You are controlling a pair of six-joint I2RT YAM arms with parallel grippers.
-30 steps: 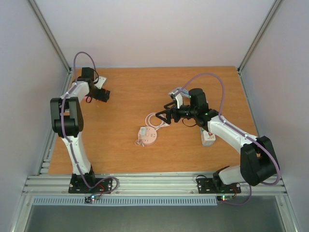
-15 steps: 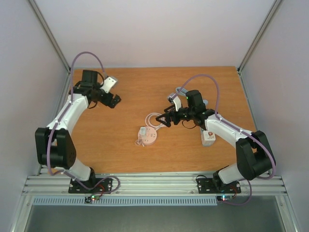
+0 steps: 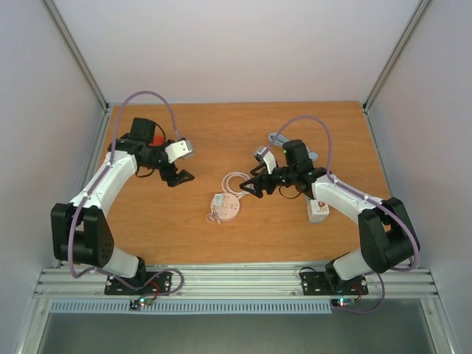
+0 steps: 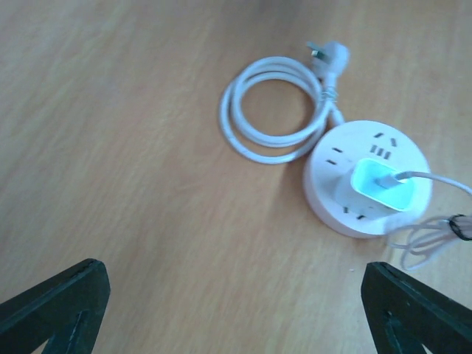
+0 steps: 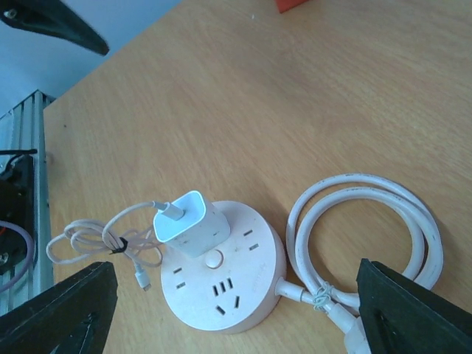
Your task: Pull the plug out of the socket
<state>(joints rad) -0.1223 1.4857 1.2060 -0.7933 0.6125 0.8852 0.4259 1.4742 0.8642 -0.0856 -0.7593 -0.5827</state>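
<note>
A round white socket (image 3: 225,209) lies mid-table with a white charger plug (image 3: 219,200) seated in it. In the right wrist view the plug (image 5: 189,223) stands upright on the socket (image 5: 221,276), a thin cable (image 5: 96,240) trailing left. In the left wrist view the plug (image 4: 382,184) sits on the socket (image 4: 365,177). My right gripper (image 3: 249,187) is open, just right of and above the socket. My left gripper (image 3: 179,177) is open, to the socket's upper left, apart from it.
The socket's thick white cord (image 3: 237,181) is coiled behind it, its own plug (image 4: 328,53) lying loose. A white box with a red button (image 3: 318,209) sits under the right arm. A red object (image 3: 155,140) lies at far left.
My left arm has swung from the far left corner toward the table's middle, nearer the socket. My right gripper has lowered slightly toward the socket.
</note>
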